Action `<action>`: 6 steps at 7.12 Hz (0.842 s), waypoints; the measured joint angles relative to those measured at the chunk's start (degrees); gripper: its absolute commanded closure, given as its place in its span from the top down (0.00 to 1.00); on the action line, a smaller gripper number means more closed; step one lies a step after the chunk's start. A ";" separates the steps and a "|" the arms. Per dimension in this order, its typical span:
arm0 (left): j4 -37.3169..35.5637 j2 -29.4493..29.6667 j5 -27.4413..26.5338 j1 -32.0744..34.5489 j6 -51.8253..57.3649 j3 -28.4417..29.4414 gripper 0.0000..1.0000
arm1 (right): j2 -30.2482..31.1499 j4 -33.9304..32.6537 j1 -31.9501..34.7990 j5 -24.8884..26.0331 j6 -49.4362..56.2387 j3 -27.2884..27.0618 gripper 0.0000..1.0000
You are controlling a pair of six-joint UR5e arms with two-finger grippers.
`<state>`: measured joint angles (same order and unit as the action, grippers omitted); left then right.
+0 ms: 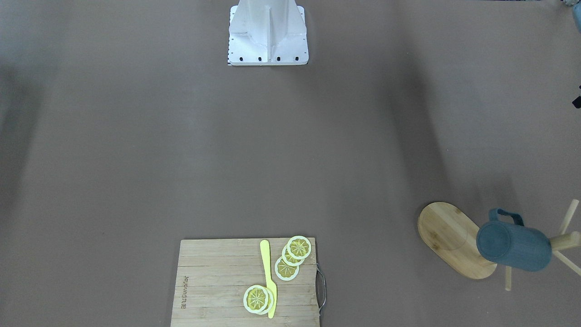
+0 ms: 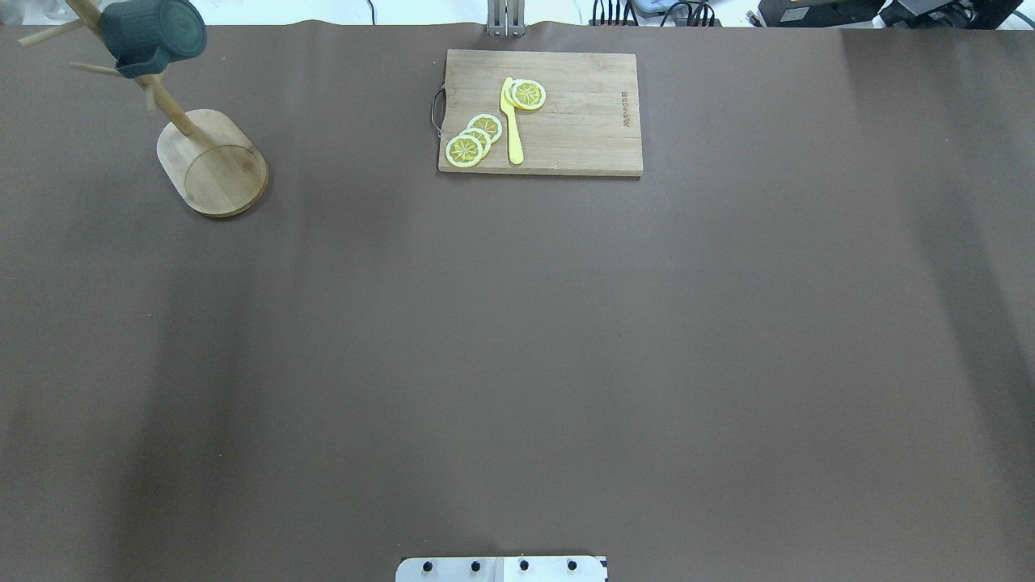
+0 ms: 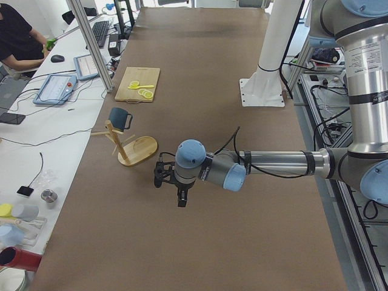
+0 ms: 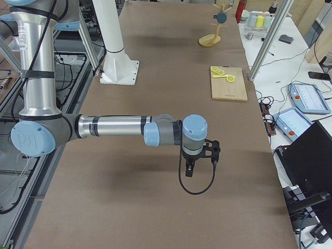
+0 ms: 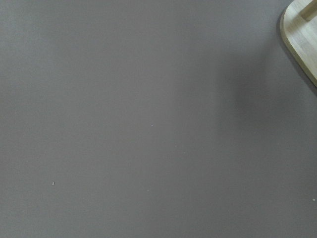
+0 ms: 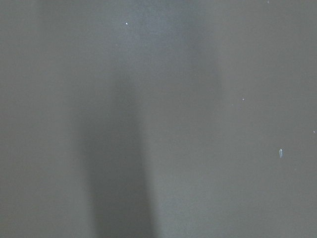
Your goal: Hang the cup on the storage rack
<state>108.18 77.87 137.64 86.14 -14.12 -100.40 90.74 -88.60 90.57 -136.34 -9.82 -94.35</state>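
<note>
Hanging on one storage rack — one cup; five lemon slices.

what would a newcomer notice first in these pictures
The dark teal cup stands out first, hanging on a peg of the bamboo storage rack at the far corner of the table on the robot's left. Next comes the cutting board at the middle of the far edge, with bright lemon slices and a yellow knife on it.
</note>
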 measured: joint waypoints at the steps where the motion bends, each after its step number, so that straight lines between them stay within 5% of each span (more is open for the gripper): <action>1: -5.07 0.33 -0.25 0.79 5.93 -0.60 0.99 | -0.01 0.00 -0.02 -0.04 0.00 0.01 1.00; 6: -16.20 3.32 -3.65 3.73 15.04 -2.15 0.99 | 0.82 -0.08 -0.05 -1.29 0.06 -1.00 1.00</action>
<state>91.98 81.19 133.99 89.87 0.92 -102.56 91.56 -88.68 90.53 -137.63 -9.76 -95.35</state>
